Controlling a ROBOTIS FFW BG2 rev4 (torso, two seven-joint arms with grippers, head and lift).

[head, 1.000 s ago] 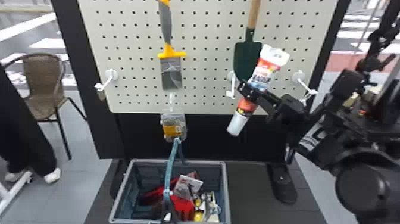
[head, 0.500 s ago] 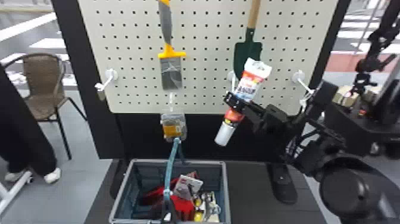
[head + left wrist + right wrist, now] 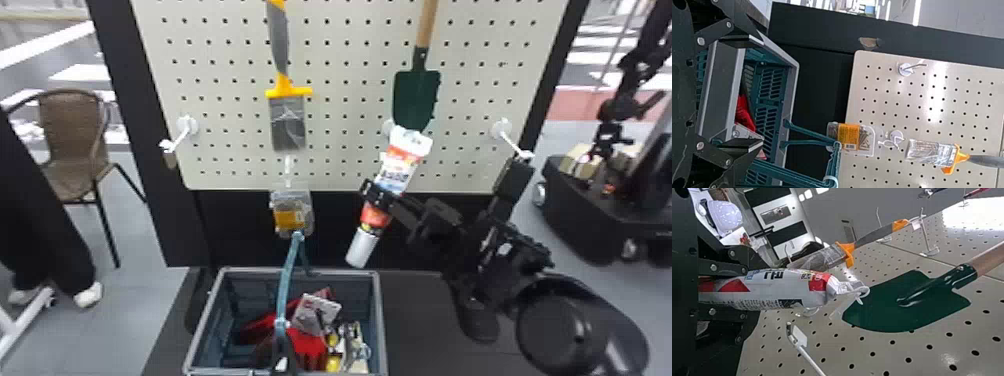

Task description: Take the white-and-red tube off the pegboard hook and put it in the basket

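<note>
Pegboard [image 3: 240, 120] rises behind; before it the right hand [image 3: 379, 195] clasps the tilted white-and-red tube [image 3: 397, 167]; the left hand [image 3: 759, 92] stands wide. Lowered askew, the tube could snag on the upright handle [image 3: 286, 280] across the basket [image 3: 381, 320].

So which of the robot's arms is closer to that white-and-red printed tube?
Right. The right end effector grips the tube; the left end effector is open and apart from it, facing the grey-rimmed plastic basket.
</note>
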